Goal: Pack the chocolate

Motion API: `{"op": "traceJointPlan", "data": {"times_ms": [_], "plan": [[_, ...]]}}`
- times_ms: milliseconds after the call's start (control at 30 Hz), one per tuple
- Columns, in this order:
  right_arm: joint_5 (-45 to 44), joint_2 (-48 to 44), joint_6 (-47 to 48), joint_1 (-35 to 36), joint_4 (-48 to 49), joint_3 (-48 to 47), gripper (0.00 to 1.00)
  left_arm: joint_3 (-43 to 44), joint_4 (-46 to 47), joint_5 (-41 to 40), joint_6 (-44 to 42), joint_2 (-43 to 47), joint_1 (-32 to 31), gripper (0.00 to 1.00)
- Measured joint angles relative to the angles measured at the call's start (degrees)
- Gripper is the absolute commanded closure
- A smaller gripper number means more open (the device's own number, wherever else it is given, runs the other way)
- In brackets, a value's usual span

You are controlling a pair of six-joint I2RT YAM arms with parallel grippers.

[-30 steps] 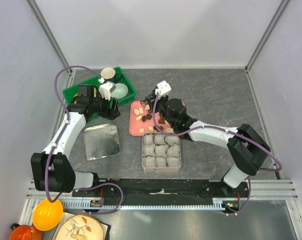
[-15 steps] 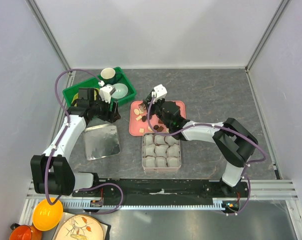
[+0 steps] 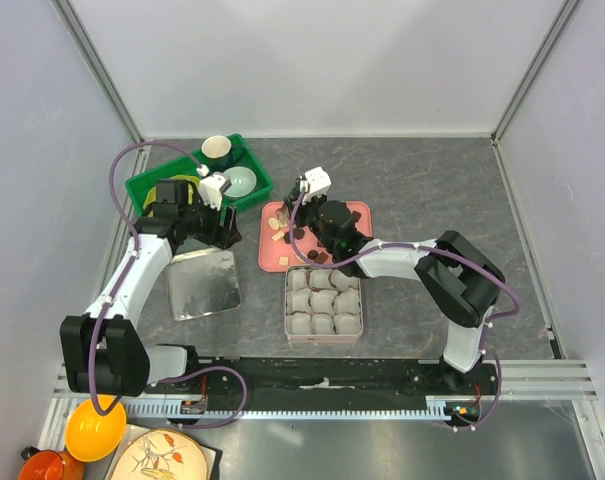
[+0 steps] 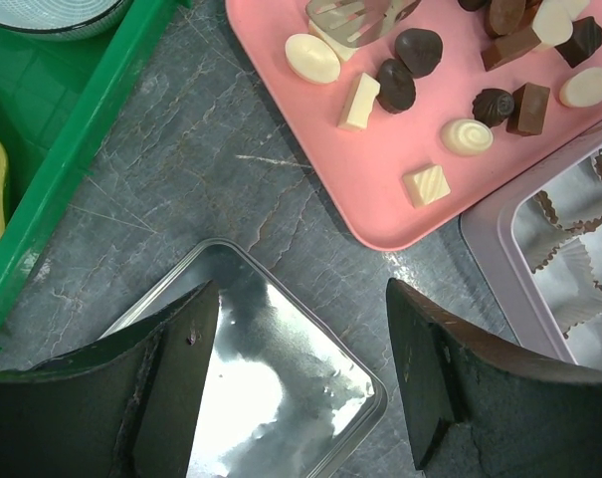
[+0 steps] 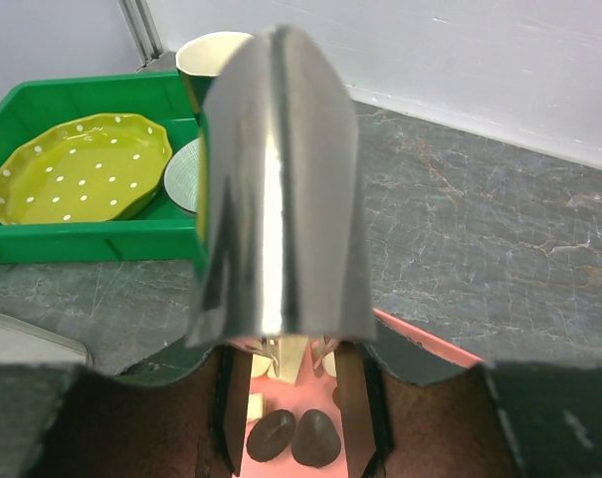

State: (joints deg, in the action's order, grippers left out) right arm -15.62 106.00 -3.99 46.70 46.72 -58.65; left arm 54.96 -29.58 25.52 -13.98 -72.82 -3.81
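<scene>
Several dark brown and cream-white chocolates [image 3: 290, 232] lie on a pink tray [image 3: 273, 258]; they also show in the left wrist view [image 4: 395, 85]. My right gripper [image 3: 301, 212] is shut on steel tongs [image 5: 279, 199] over the tray's left part. The tong tips [image 4: 348, 20] straddle a cream piece [image 5: 293, 357], and two dark pieces [image 5: 315, 436] lie just nearer. I cannot tell whether the tips are pinching it. My left gripper [image 3: 225, 226] is open and empty, low over the corner of the tin lid [image 4: 251, 388], left of the tray.
A tin box [image 3: 323, 300] lined with grey paper cups sits in front of the tray. The shiny lid [image 3: 203, 283] lies to its left. A green bin [image 3: 197, 175] at the back left holds a yellow dish, a bowl and a cup.
My right arm has come down, lowering the tongs over the tray's left part. My left gripper has shifted slightly toward the lid's corner.
</scene>
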Motion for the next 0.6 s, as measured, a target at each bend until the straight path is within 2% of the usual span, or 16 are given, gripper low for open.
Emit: {"op": "traceJointPlan", "data": {"times_ms": [600], "plan": [[-0.4,1.3,-0.8,0.0,0.5,-0.3,0.56,-1.0,0.1,0.0,0.0,1.6,0.0,0.25]]}}
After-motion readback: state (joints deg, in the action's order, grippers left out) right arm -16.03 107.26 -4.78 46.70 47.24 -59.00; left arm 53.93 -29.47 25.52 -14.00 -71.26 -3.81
